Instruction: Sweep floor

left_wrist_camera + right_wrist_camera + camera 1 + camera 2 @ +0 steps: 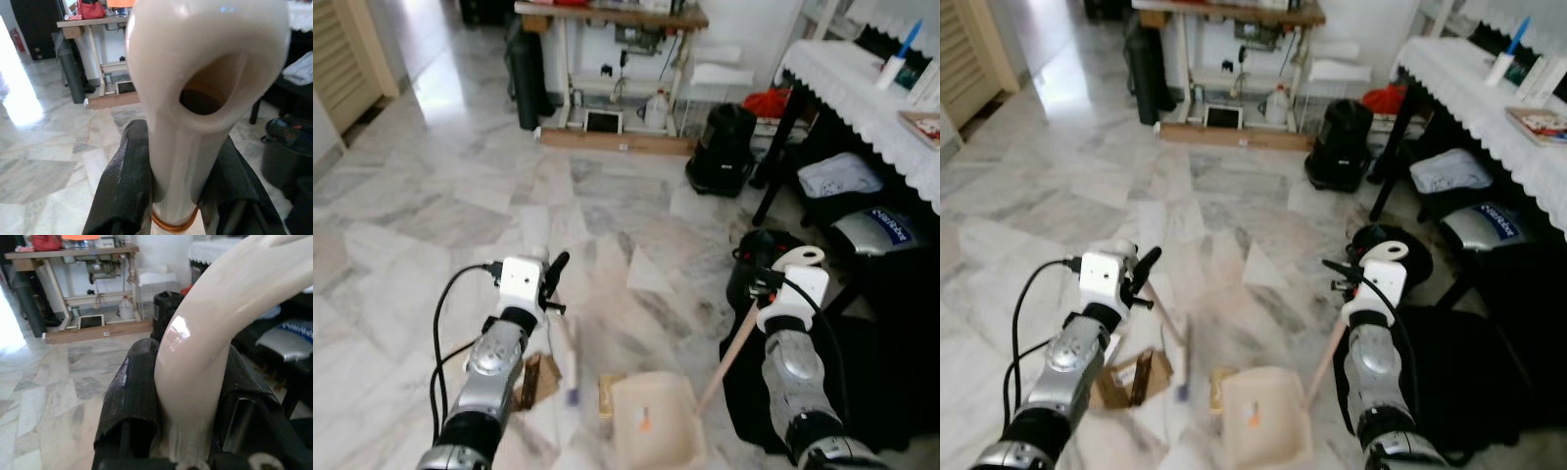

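Left eye view, cream dustpan [651,421], perhaps an orange scrap inside.

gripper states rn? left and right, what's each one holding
Left gripper: shut on the broom handle.
Right gripper: shut on the dustpan handle, with the dustpan down on the floor.

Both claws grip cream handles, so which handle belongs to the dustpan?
The right gripper's handle: its stick slants down to the cream dustpan. The left gripper holds the broom handle.
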Robot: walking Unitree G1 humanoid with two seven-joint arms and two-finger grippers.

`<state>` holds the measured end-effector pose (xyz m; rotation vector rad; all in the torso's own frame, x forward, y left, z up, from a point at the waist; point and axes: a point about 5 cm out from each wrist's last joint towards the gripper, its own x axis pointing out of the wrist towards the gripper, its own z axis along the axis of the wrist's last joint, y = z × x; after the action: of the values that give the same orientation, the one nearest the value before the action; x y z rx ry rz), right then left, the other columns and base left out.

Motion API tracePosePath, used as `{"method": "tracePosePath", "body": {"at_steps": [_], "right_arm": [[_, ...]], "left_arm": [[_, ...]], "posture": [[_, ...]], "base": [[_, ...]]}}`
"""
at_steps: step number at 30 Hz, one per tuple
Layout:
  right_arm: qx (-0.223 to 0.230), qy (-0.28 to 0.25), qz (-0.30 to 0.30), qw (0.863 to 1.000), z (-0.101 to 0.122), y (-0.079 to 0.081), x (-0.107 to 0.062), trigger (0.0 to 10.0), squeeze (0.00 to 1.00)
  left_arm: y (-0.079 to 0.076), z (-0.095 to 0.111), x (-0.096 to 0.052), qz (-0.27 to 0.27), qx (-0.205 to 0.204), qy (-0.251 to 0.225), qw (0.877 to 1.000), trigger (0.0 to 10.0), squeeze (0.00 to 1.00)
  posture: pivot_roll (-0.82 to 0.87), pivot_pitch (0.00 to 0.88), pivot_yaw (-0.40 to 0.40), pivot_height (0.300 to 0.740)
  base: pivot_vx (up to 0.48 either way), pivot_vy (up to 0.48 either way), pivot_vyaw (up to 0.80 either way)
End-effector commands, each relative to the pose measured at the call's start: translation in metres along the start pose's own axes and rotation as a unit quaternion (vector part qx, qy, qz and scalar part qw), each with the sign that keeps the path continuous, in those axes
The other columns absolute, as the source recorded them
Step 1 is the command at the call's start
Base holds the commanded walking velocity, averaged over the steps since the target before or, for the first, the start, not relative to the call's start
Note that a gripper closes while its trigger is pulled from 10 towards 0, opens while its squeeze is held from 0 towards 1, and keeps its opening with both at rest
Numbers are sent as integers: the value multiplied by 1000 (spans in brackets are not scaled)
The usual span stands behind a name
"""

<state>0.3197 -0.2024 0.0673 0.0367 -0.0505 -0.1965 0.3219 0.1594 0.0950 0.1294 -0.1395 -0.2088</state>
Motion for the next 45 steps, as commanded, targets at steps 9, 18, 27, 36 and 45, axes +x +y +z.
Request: {"method": "tracePosePath", "body": {"at_steps": [9,18,27,36,45], "right_arm": [[-9,-8,-16,1000,4,-10,2,10000,0],[-11,1,-25,1000,2,-14,2,10000,0],[-11,11,-44,999,0,-21,2,10000,0],[-10,10,-54,998,2,-24,4,10000,0],[-7,14,-57,998,0,-23,3,10000,0]], "left_arm": [[-11,7,5,-20,-9,-17,1000,10000,0],[-11,7,4,-25,-10,-13,1000,10000,0],[-11,6,3,-33,-10,-6,999,10000,0],[-10,5,3,-35,-9,-4,999,10000,0],[-11,5,3,-38,-11,-2,999,10000,0]], "posture": [[-3,0,-52,740],[0,0,-49,740],[4,0,-44,740],[1,0,-38,740],[1,0,-37,740]], "base": [[322,0,0],[273,0,0],[0,0,0],[84,0,0],[261,0,0]]}}
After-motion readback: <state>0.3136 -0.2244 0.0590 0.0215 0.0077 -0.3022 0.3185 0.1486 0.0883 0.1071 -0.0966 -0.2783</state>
